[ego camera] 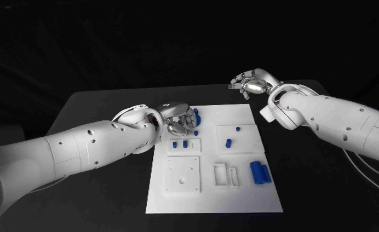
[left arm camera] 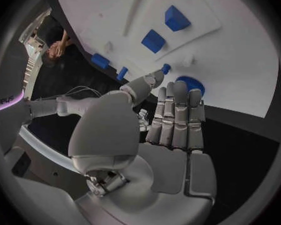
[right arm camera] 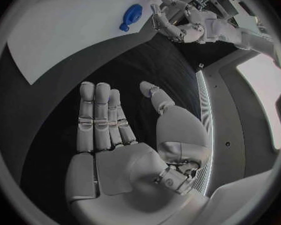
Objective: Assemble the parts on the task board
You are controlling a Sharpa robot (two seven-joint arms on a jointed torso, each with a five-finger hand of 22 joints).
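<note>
The white task board (ego camera: 237,199) lies in the middle of the black table. My left hand (ego camera: 180,123) hovers over its far left corner, fingers straight and together, thumb apart, nothing held. A round blue part (ego camera: 196,116) lies right by its fingertips; the left wrist view shows this blue part (left arm camera: 192,83) half hidden behind the fingertips (left arm camera: 178,92), with a small blue peg (left arm camera: 166,68) by the thumb. My right hand (ego camera: 251,84) is beyond the board's far right corner, over bare table; its palm (right arm camera: 115,150) is flat and empty.
Two small blue pegs (ego camera: 180,145) stand in a left plate of the board. Two small blue pieces (ego camera: 227,143) sit on a right plate, and two bigger blue pieces (ego camera: 259,172) lie near the right edge. White blocks (ego camera: 225,174) stand mid-board.
</note>
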